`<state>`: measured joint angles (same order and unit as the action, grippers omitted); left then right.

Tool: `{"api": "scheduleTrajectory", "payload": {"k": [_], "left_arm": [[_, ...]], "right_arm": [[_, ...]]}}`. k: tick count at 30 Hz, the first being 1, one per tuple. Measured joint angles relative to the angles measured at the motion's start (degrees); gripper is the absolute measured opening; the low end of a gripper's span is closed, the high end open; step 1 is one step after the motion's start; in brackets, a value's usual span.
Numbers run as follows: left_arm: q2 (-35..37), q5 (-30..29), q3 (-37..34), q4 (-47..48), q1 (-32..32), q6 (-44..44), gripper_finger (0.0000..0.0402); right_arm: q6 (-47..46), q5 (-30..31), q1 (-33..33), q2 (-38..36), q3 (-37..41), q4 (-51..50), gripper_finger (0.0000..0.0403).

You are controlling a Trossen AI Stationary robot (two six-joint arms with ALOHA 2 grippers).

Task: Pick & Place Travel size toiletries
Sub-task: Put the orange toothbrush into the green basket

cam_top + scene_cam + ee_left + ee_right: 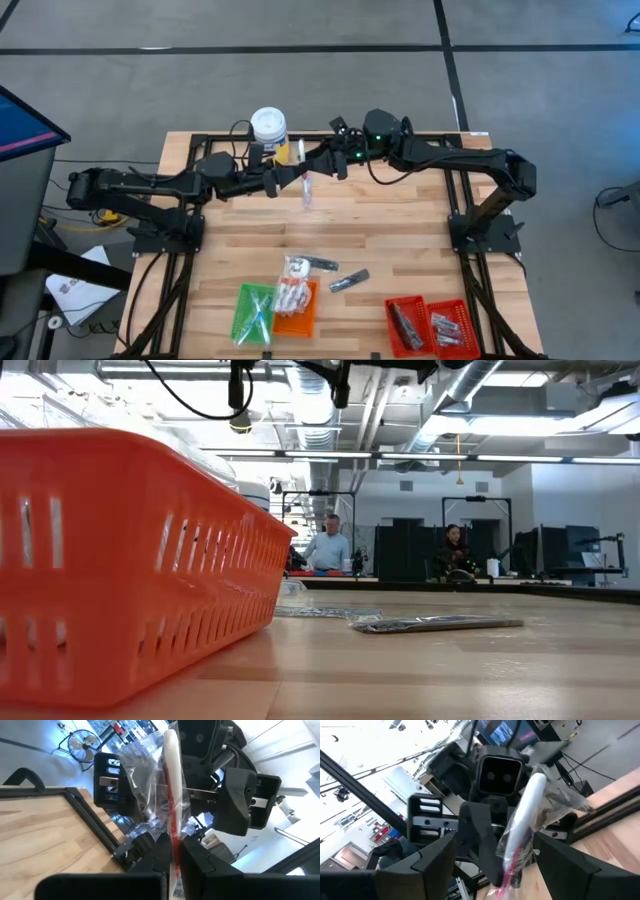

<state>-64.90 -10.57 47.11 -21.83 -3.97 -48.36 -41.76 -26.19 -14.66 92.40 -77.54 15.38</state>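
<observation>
One toiletry, a thin white and red stick in crinkly clear wrap (306, 188), is up in the air over the table's far middle, between both grippers. My left gripper (297, 177) comes from the left and is shut on it (175, 854). My right gripper (326, 165) faces it from the right. It is open, with its fingers (440, 852) wide on either side of the stick (527, 805) and apart from it. More toiletries lie near the near edge: a white packet (297, 266) and dark tubes (348, 281). My left gripper pinches the wrapped stick between its two fingers (157, 855) at the stick's red end (174, 837). It reaches in from the table's left. The stick is lifted clear of the table, and its white end (171, 750) and loose wrap stick out past the fingertips toward the table's far edge.
A white-lidded tub (268, 124) stands at the far edge behind the grippers. Green (243, 318), orange (297, 322) and red (428, 305) trays sit along the near edge; the orange one (130, 560) fills the low view's left, a dark tube (435, 624) beside it. People sit in the room beyond.
</observation>
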Motion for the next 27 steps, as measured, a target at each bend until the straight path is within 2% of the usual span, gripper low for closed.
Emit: {"api": "scheduleTrajectory", "payload": {"k": [5,9,13,23,25,27], "left_arm": [[0.02,0.0,0.0,-0.09,0.0,0.23,0.0008],[0.02,0.0,0.0,-0.1,-0.02,0.5,0.0008],[0.02,0.0,0.0,-0.08,-0.02,0.55,0.0009],[0.02,0.13,0.0,-0.08,0.04,0.9,0.0009],[0.04,0.68,0.0,-0.14,0.09,0.96,0.0009],[0.04,0.93,0.0,-0.11,0.09,0.84,0.001]], "right_arm": [[0.15,0.57,-0.07,-0.13,-0.11,-0.08,0.0252],[0.15,0.57,-0.09,-0.13,-0.11,-0.82,0.0228],[0.2,0.53,-0.01,-0.13,-0.11,-1.86,0.0178],[1.24,-0.74,-0.52,-0.13,-0.1,-1.87,0.0026],[1.41,-0.99,-0.52,-0.13,-0.09,-1.86,0.0013],[1.42,-1.13,-0.51,-0.13,-0.09,-1.86,0.0017]]}}
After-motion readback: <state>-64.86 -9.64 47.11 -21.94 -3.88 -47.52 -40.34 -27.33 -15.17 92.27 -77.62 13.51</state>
